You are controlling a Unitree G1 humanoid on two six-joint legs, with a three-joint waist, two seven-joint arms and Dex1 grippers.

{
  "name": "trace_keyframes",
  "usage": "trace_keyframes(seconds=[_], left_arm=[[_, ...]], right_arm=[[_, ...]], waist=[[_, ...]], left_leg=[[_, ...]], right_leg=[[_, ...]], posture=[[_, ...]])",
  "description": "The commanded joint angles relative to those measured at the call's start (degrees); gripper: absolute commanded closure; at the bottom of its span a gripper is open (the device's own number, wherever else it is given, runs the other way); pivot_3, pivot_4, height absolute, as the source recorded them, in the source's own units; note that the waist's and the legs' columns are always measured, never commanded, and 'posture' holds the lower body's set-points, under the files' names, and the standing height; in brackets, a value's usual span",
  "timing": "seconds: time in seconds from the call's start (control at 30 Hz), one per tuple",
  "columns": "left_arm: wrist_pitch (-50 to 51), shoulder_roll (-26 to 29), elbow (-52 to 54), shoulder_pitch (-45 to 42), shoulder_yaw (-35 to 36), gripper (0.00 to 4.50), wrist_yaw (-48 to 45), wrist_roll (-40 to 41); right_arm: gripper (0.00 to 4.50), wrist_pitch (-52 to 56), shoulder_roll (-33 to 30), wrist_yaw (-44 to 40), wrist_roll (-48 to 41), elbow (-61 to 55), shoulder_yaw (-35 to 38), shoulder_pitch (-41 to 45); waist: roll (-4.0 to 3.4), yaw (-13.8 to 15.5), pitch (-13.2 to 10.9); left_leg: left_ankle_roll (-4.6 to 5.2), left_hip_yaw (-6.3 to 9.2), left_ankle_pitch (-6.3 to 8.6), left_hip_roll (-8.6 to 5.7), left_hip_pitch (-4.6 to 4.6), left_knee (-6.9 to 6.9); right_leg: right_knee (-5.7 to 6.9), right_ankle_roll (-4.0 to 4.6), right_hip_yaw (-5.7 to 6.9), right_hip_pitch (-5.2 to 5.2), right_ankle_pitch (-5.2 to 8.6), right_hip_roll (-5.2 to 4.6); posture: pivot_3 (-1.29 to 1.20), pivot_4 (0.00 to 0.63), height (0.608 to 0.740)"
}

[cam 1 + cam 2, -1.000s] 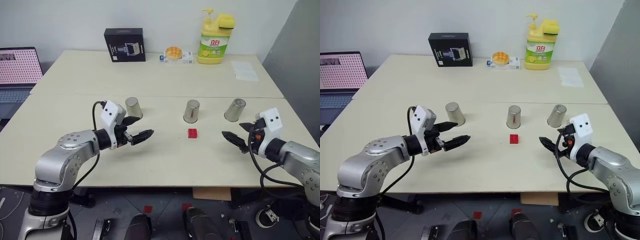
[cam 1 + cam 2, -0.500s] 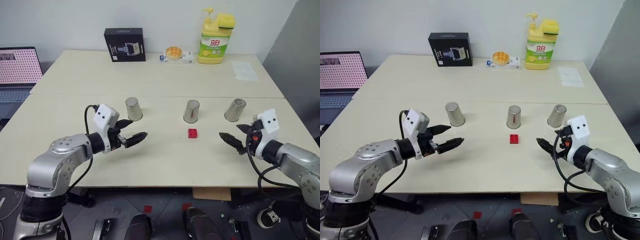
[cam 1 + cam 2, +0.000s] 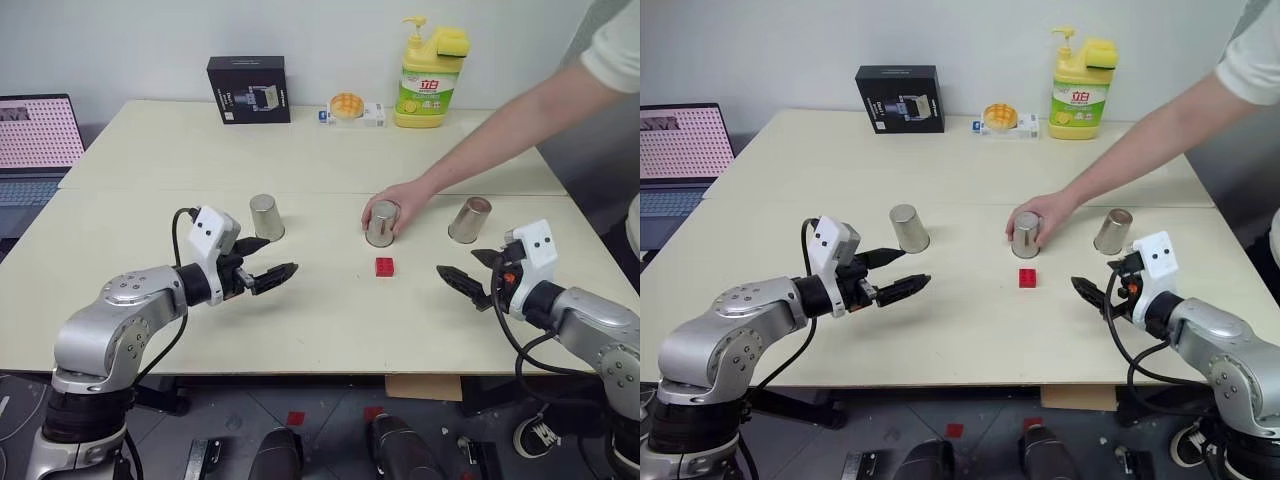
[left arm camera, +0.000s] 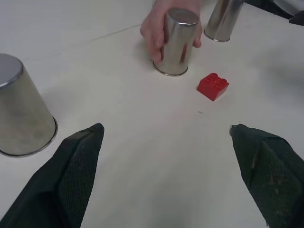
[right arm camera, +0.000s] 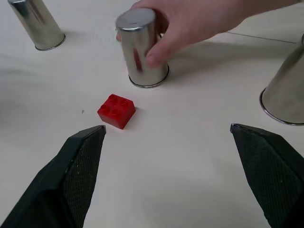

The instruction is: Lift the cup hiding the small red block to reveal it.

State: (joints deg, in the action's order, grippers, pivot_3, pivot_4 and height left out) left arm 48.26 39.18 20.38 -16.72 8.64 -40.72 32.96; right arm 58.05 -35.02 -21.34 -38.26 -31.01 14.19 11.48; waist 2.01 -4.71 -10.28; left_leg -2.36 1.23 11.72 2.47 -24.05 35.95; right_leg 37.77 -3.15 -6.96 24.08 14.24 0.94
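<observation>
The small red block (image 3: 385, 266) lies uncovered on the pale table (image 3: 300, 320), just in front of the middle steel cup (image 3: 382, 222), which a person's hand (image 3: 400, 200) grips. The cups look light, rigid and slick, best pinched mid-wall. Both the left gripper (image 3: 268, 273) and right gripper (image 3: 466, 281) hover open-jawed, empty, before a white wall.

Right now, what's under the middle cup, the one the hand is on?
Cannot be seen: the middle cup stands mouth down on the table, with a person's hand wrapped around it. The small red block lies uncovered in front of it, apart from the rim.
</observation>
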Motion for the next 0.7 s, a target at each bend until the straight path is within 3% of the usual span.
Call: trace_keyframes(seconds=[0.03,0.7], left_arm=[[-0.23,1.50,2.15,-0.99,1.52,0.00,-0.34,1.06],[-1.28,1.80,3.67,0.90,2.08,0.00,0.96,1.51]], right_arm=[[0.03,-1.54,0.40,-0.07,-0.06,-1.19,-0.09,0.76],[0.03,-3.33,-0.39,-2.13,1.22,1.53,-1.74,3.36]], waist=[[0.00,0.00,0.00],[0.00,-0.01,0.00]], left_leg=[[0.00,0.00,0.00,0.00,0.00,0.01],[0.00,-0.01,0.00,0.00,0.01,0.05]], right_leg=[[0.00,0.00,0.01,0.00,0.00,0.00],[0.01,0.00,-0.01,-0.02,0.00,0.00]], posture=[[0.00,0.150,0.740],[0.00,0.150,0.740]])
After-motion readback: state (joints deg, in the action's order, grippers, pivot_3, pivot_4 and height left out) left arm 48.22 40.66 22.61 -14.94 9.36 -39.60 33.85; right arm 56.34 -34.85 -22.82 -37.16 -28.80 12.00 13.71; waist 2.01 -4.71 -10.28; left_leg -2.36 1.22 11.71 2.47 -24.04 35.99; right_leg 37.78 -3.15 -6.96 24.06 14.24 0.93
